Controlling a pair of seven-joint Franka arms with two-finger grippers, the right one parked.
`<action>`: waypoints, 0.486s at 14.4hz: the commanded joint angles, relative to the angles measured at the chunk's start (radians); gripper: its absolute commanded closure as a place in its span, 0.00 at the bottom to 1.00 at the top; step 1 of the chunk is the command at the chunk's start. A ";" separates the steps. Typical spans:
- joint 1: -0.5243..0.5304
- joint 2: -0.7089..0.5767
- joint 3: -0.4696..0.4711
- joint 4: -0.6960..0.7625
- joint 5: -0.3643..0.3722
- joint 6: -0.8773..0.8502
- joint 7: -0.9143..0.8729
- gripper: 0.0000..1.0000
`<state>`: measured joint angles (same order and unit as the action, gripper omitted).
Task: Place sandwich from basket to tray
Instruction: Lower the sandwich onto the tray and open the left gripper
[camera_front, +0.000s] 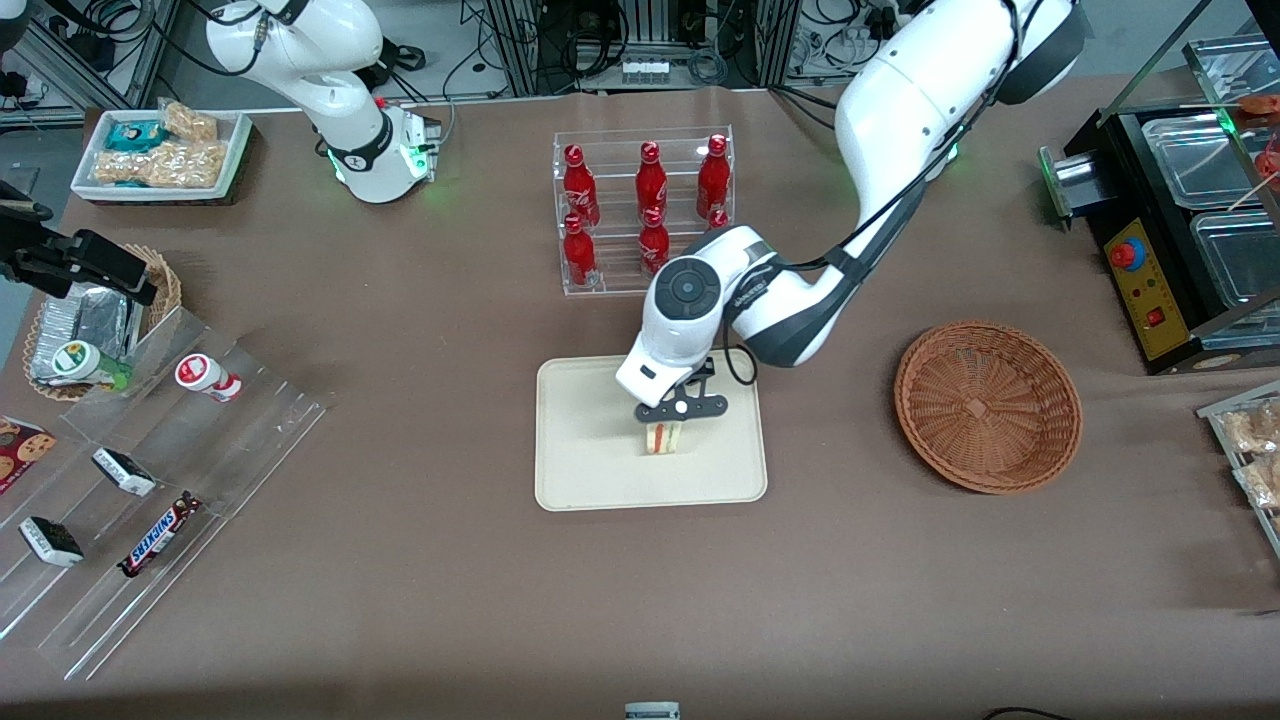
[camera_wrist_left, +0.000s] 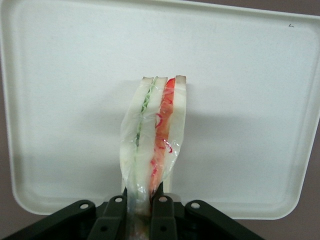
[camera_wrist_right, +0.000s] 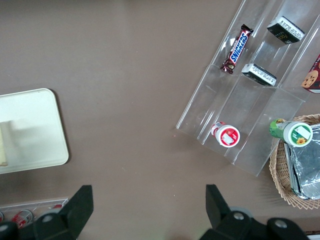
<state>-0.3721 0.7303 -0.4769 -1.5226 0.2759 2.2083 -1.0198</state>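
The sandwich (camera_front: 663, 438), a wrapped wedge of white bread with green and orange-red filling (camera_wrist_left: 156, 132), is over the middle of the cream tray (camera_front: 590, 470), at or just above its surface. My left gripper (camera_front: 668, 420) is right above it, shut on the sandwich's upper end (camera_wrist_left: 142, 200). The tray (camera_wrist_left: 75, 100) fills the wrist view under the sandwich. The round reddish-brown wicker basket (camera_front: 988, 404) stands empty toward the working arm's end of the table, apart from the tray.
A clear rack of red bottles (camera_front: 645, 210) stands just farther from the camera than the tray. Clear acrylic racks with snacks (camera_front: 150, 480), a small wicker basket (camera_front: 90, 320) and a white snack tray (camera_front: 160, 150) lie toward the parked arm's end. A black appliance (camera_front: 1180, 230) sits by the basket.
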 joint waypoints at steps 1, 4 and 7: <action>-0.011 0.029 0.011 0.032 0.023 0.031 -0.040 0.83; -0.013 0.050 0.011 0.035 0.037 0.039 -0.072 0.77; -0.008 0.038 0.011 0.035 0.054 0.037 -0.118 0.00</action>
<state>-0.3727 0.7666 -0.4694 -1.5127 0.2992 2.2457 -1.0812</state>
